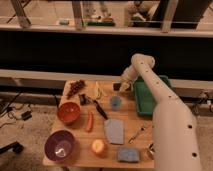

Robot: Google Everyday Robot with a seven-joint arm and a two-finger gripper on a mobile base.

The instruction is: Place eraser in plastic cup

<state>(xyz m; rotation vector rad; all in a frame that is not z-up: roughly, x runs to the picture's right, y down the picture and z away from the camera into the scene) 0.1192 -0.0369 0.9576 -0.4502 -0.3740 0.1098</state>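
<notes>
Blue plastic cup (115, 103) stands upright, mouth open, toward the far side of the wooden table (128, 118); nothing shows inside it. Just beyond the cup the gripper (120, 87) hangs above the wood. A small dark block at its tip I take for the eraser (116, 86), and it looks pinched there rather than lying on the table.

By my reading the step in hand is the carry: the pick is done, the drop is not. The next move calls for drawing the eraser nearer until it sits over the cup's mouth, lowering a little, then letting go. The mouth looks small against the block, so the eraser probably needs to go in end-down. Laid flat, it might bridge the rim or topple the cup.

For room, on the near side of the cup lie a grey-blue cloth (114, 131) and a fork (138, 134), both apart from it and out of the path. A black-handled utensil (101, 110) lies close beside the cup, on the side away from the green tray (143, 96). The tray's rim runs near the cup's other side, and the white arm (161, 97) reaches in over it. The air between the cup and the gripper shows nothing in the way. Beyond the gripper the table's far edge is close, so a drop made too early would land near it.
</notes>
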